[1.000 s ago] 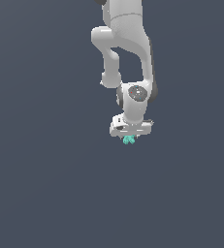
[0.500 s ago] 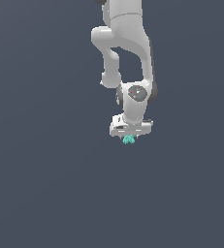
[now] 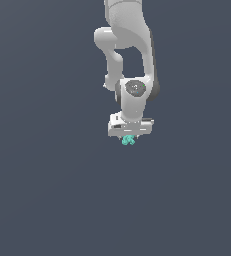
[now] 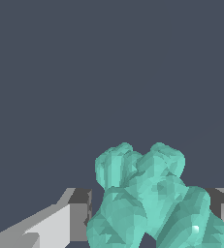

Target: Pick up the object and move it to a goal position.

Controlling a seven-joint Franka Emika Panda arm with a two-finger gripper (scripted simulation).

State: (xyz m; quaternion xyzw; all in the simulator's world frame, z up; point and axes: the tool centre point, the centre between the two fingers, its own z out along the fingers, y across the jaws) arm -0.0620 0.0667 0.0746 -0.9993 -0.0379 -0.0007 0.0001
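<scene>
The object (image 4: 152, 198), a teal-green knobbly lump with rounded lobes, sits between the two fingers (image 4: 70, 215) of the gripper (image 3: 129, 136), filling most of the gap between them. In the wrist view one finger stands just beside the lobes on one side, with a thin dark gap showing, and the other finger is partly hidden behind a lobe at the frame's edge. The jaws appear narrowed around the lump, but whether the pads actually press on it cannot be told from either picture.

In the exterior view the object (image 3: 128, 140) shows as a small teal speck poking out just beyond the fingertips, under the white arm (image 3: 129, 60), against a plain dark ground. No goal marker is visible, so progress toward it cannot be judged.

The likely risk is a poor grip: the lumpy surface gives the flat pads only small contact patches, so the object could twist or slip out during a fast move. A lobe caught off-centre could also let it pivot and drop.
</scene>
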